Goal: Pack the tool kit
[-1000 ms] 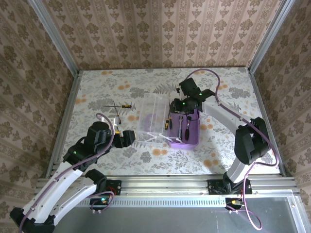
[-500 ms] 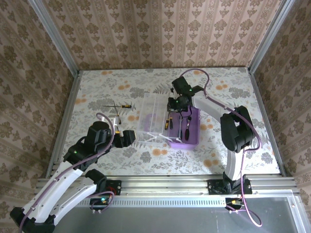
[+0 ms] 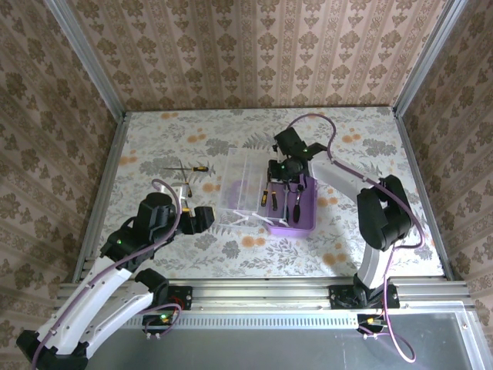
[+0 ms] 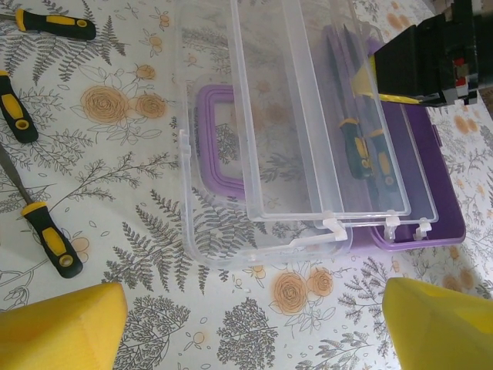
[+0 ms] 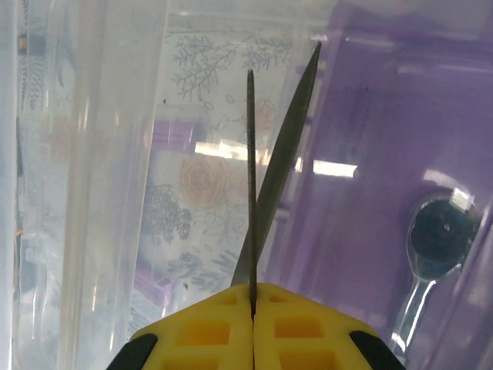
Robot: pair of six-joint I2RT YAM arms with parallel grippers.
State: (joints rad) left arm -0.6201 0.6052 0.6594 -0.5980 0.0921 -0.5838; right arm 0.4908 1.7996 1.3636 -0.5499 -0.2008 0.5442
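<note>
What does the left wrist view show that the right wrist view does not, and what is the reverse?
Left wrist view, not the right one: three loose screwdrivers on the table, the purple handle on the lid, two packed screwdrivers seen through the lid, and the left jaws standing wide open. Right wrist view, not the left one: a thin metal shaft pinched in the shut right jaws, and a round-headed tool lying in the box. Both: the clear lid, open, and the purple box.
</note>
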